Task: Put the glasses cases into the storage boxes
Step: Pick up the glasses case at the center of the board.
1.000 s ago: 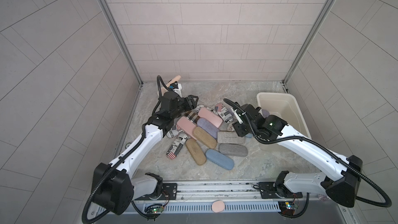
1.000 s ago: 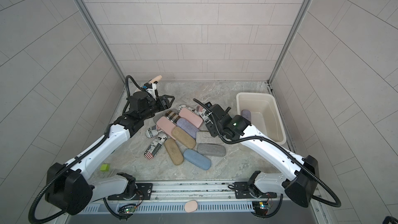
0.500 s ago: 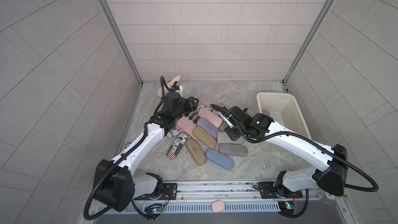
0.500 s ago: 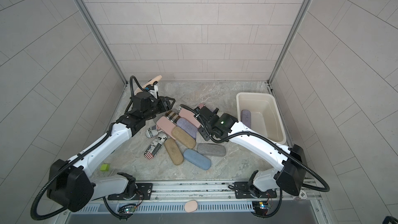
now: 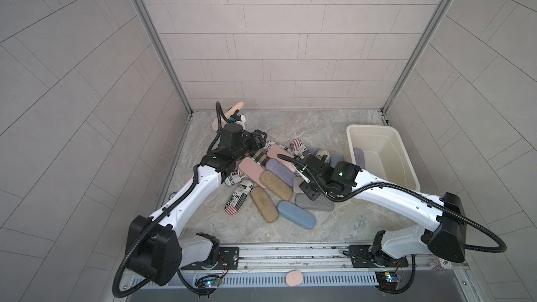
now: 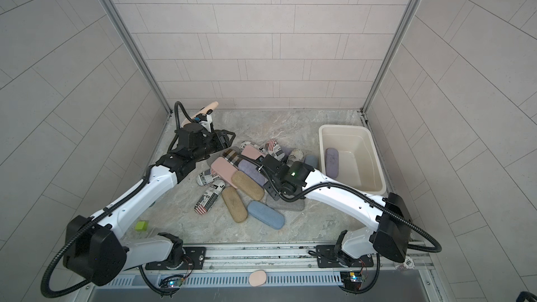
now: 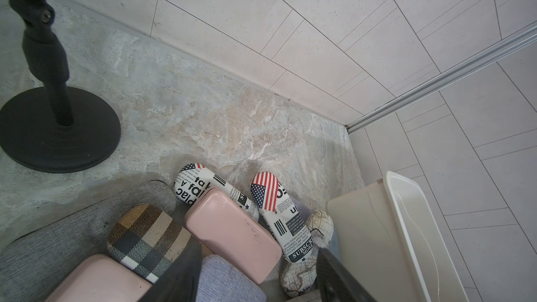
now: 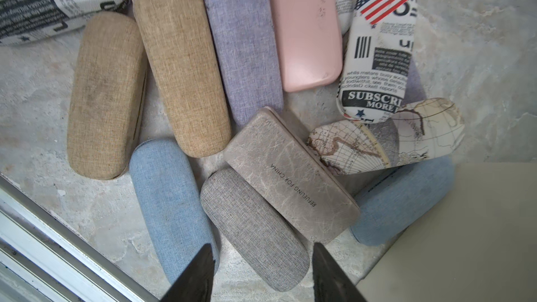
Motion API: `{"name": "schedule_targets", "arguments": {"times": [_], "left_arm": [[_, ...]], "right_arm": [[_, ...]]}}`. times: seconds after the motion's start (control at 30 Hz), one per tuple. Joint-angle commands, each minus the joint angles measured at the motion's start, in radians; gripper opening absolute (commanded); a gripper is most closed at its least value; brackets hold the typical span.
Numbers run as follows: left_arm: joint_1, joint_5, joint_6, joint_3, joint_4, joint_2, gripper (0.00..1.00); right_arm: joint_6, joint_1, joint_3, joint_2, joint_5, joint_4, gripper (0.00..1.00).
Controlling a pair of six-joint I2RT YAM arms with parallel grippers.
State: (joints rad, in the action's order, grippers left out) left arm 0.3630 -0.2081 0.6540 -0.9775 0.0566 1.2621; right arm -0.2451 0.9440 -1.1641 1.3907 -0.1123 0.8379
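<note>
R arm has swung back from tub (image 6: 345,137) to the cases (image 5: 275,182); R gripper (image 8: 261,257) is spread & empty over a grey case (image 8: 252,228). L gripper (image 7: 260,260) is spread too, empty, nr plaid case (image 7: 148,236). One lavender case (image 6: 331,162) lies in tub; R wrist view shows a marbled case (image 8: 290,175), mostly hid by arm in top views.

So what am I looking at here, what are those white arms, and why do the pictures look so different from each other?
Those are two robot arms, the left arm and the right arm, fixed at the near edge of the table. Two pictures look down from overhead, side by side like a pair of eyes. The other two come from a camera on each wrist, so the dark fingers show: the left fingers and the right fingers. Both pairs stand apart, holding nothing. On the table lies a heap of glasses cases; one lavender case already lies in the cream tub.
</note>
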Motion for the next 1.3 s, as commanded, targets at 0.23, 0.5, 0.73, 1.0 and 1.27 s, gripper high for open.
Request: {"name": "schedule_targets", "arguments": {"times": [0.23,0.5,0.73,1.0,1.27], "left_arm": [[0.017,-0.094,0.051,-0.009,-0.079,0.058,0.69],[0.067,-0.115,0.011,-0.051,-0.023,0.124,0.69],[0.061,-0.137,0.024,-0.065,-0.007,0.130,0.69],[0.062,-0.146,0.021,-0.067,-0.004,0.115,0.69],[0.062,-0.143,0.019,-0.064,-0.009,0.101,0.69]], "right_arm": [[-0.063,0.109,0.125,-0.001,-0.054,-0.068,0.64],[-0.088,0.156,0.196,0.060,-0.003,-0.165,0.68],[-0.077,0.170,0.220,0.140,0.043,-0.234,0.69],[-0.098,0.200,0.268,0.161,0.099,-0.300,0.63],[-0.106,0.200,0.301,0.181,0.135,-0.369,0.63]]}}
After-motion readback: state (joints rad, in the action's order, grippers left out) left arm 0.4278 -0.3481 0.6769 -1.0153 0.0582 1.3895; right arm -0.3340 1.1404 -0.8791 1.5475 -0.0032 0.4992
